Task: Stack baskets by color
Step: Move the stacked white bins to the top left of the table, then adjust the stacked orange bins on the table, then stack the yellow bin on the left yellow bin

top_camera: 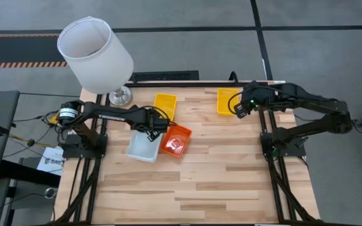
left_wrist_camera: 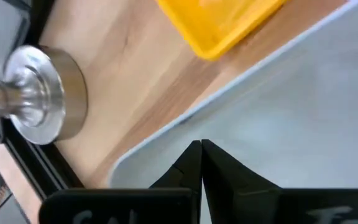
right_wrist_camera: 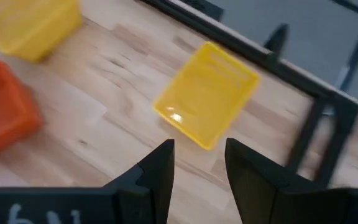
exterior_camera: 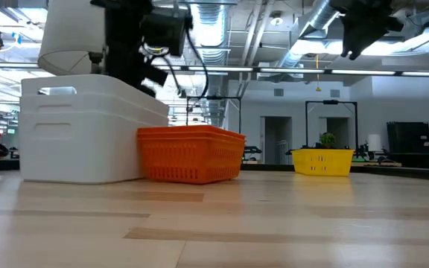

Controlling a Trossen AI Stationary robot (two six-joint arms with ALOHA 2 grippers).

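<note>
The left gripper (top_camera: 151, 130), fingers pressed together, hovers over the white basket (top_camera: 142, 147); the right gripper (top_camera: 239, 108), fingers spread, hangs above a glossy yellow basket (top_camera: 225, 100).

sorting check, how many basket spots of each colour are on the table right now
yellow: 2, one mid-back, one back right
orange: 1
white: 1
total: 4 visible; baskets nested inside others can't be counted from these views

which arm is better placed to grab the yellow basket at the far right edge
Right. The right gripper hovers open just beside that yellow basket, which lies ahead of it in the right wrist view. The left gripper is shut over the white basket, farther off.
</note>
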